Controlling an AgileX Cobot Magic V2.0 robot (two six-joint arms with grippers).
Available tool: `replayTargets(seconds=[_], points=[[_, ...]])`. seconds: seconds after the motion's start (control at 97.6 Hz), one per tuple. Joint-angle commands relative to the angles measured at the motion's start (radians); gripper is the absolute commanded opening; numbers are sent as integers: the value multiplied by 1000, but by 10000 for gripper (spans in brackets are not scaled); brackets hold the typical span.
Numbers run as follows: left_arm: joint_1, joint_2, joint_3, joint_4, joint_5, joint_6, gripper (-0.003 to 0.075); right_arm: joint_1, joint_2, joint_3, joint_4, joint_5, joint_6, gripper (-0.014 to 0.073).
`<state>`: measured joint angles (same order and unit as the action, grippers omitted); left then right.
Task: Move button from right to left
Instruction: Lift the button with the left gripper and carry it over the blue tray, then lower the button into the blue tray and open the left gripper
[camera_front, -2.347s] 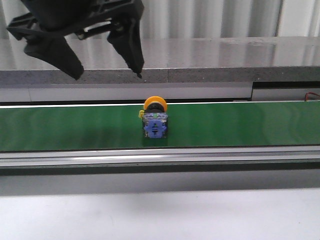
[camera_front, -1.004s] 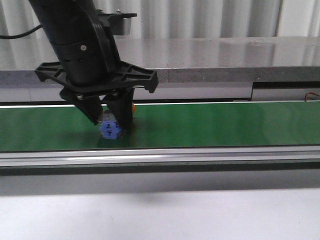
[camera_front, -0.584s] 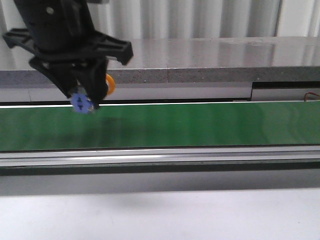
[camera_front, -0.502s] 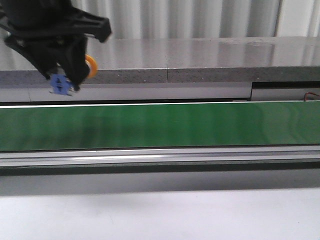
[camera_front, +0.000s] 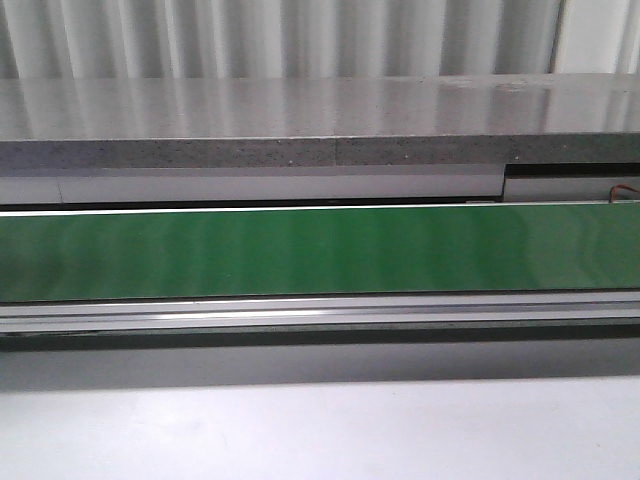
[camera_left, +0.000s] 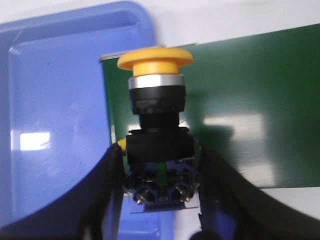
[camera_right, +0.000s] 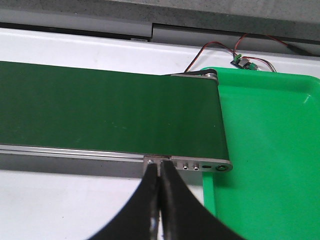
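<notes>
In the left wrist view my left gripper (camera_left: 159, 172) is shut on the button (camera_left: 156, 110). Its yellow-orange cap points away from the fingers. The black collar and the blue-grey block end sit between the jaws. The button hangs above the end of the green belt (camera_left: 240, 105), next to the blue tray (camera_left: 55, 115). My right gripper (camera_right: 159, 172) is shut and empty above the belt's front rail (camera_right: 75, 152). In the front view neither gripper nor the button shows.
The green belt (camera_front: 320, 250) runs across the front view, with a grey ledge (camera_front: 320, 115) behind it and a white table (camera_front: 320, 430) in front. A green tray (camera_right: 270, 150) lies past the belt's right end, with a small wired board (camera_right: 243, 62) behind it.
My left gripper closed on the button on the belt, lifted it and carried it up and to the left, out of the front view. The belt there now lies bare.
</notes>
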<state>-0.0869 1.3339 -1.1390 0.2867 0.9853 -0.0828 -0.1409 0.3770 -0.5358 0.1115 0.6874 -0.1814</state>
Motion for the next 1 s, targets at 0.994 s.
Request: replayTargets(seconds=[0.994], points=[[516, 403, -58, -348, -335, 576, -19, -4, 3, -24, -2, -63, -1, -68]])
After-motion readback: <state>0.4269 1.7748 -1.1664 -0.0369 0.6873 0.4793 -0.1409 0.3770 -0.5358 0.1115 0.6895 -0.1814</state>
